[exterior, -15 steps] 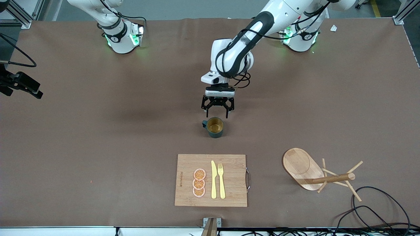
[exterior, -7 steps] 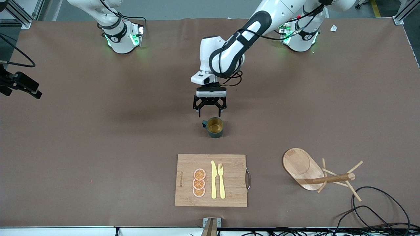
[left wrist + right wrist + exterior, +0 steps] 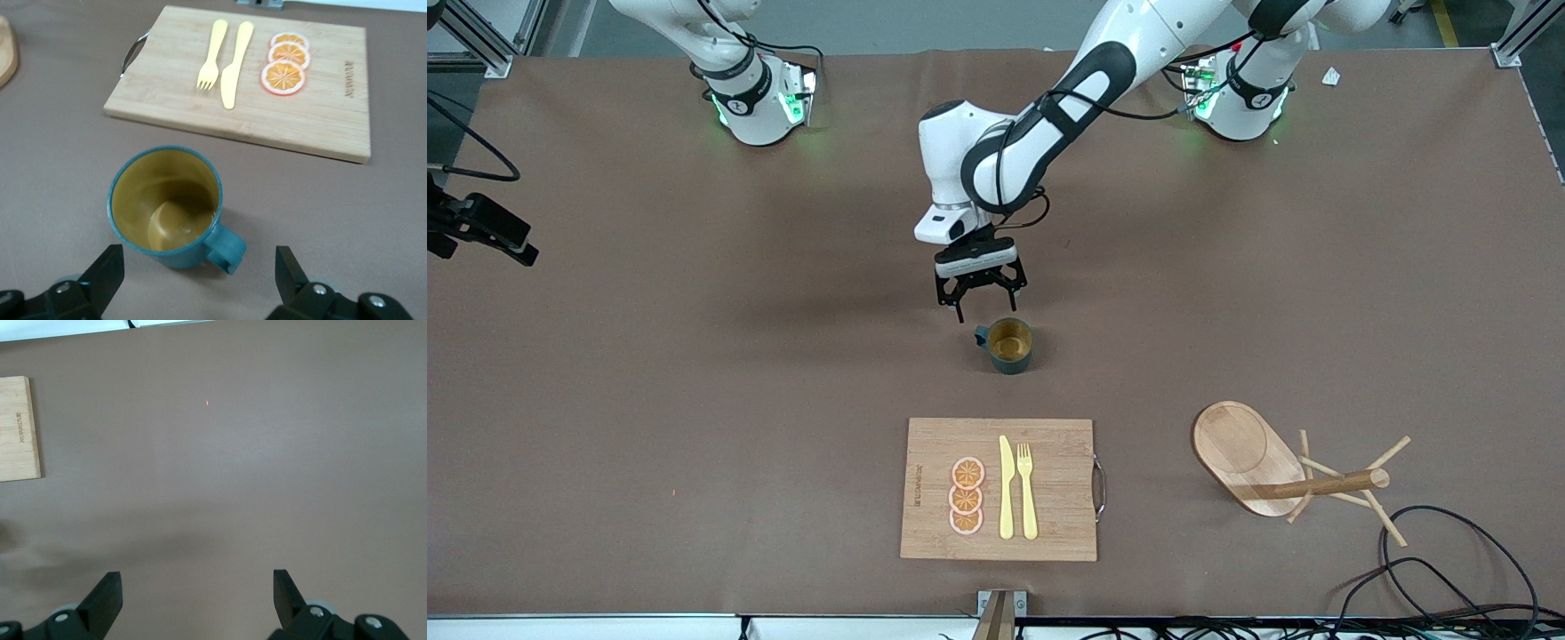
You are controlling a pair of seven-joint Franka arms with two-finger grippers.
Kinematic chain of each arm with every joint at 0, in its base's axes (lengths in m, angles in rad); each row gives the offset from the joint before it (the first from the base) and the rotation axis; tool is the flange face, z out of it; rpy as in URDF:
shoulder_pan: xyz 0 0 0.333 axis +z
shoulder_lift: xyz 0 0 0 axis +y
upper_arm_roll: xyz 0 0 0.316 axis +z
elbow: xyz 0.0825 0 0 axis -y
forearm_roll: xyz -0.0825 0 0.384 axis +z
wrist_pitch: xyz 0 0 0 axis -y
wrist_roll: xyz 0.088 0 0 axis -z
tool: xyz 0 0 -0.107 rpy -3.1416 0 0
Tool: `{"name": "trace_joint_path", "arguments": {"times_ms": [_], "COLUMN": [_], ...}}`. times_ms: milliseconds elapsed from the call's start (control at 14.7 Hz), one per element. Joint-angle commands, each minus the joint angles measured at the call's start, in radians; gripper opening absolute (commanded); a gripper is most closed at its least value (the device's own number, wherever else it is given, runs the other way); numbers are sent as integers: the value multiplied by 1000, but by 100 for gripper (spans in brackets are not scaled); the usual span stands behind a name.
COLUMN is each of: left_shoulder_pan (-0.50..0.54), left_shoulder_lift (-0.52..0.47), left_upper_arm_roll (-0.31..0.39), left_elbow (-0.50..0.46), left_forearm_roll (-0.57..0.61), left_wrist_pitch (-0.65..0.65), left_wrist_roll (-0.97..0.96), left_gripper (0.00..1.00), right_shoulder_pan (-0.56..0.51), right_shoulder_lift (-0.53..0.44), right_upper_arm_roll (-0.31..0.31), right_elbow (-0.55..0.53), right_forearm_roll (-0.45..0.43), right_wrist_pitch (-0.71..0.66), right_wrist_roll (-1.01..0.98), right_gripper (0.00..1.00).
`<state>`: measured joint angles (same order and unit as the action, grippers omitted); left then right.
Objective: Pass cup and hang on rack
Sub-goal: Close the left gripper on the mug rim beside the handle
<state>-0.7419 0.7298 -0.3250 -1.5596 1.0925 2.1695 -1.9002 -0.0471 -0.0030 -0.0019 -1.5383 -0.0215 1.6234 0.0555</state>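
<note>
The cup [image 3: 1009,345], dark teal with a yellowish inside, stands upright on the brown table, its handle toward the right arm's end. My left gripper [image 3: 985,311] is open and empty, low over the table just beside the cup. In the left wrist view the cup [image 3: 165,208] sits just ahead of the left gripper [image 3: 200,252], not between its fingertips. The wooden rack [image 3: 1280,471] is toward the left arm's end, nearer the front camera than the cup. My right gripper [image 3: 197,577] is open over bare table; the front view shows it at its left edge.
A bamboo cutting board [image 3: 1049,489] with a yellow knife, a fork and three orange slices lies nearer the front camera than the cup. Black cables [image 3: 1432,569] lie by the rack at the table's front edge. My right gripper [image 3: 480,231] overhangs the right arm's end.
My left gripper has moved toward the right arm's end and turned slightly, staying low beside the cup. The cup and rack have not moved.
</note>
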Motion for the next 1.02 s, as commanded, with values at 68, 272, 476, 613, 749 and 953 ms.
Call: {"name": "trace_joint_path", "arguments": {"times_ms": [68, 272, 476, 613, 749, 953], "left_shoulder_pan": [-24, -57, -59, -59, -59, -67], "left_shoulder_lift": [95, 157, 177, 187, 203, 214], "left_upper_arm_roll": [1, 15, 15, 15, 15, 20], "left_elbow": [156, 257, 279, 282, 289, 293], "left_forearm_roll": [-52, -115, -118, -118, -117, -117], "left_wrist_pitch": [-124, -186, -197, -198, -198, -207], "left_wrist_roll": [26, 26, 20, 1, -55, -80], "left_gripper": [100, 100, 100, 100, 100, 100], "right_shoulder_pan": [-37, -37, -37, -43, -45, -45], "right_shoulder_lift": [-23, -25, -25, -25, -25, -23], "right_upper_arm_roll": [19, 19, 19, 19, 19, 19], "right_elbow": [-17, -16, -17, -17, -17, -17], "right_forearm_roll": [17, 17, 17, 17, 17, 17], "right_wrist_pitch": [-8, -8, -10, -10, -10, -8], "right_wrist_roll": [-34, -34, -36, -54, -54, -54], "right_gripper": [100, 100, 100, 100, 100, 100]}}
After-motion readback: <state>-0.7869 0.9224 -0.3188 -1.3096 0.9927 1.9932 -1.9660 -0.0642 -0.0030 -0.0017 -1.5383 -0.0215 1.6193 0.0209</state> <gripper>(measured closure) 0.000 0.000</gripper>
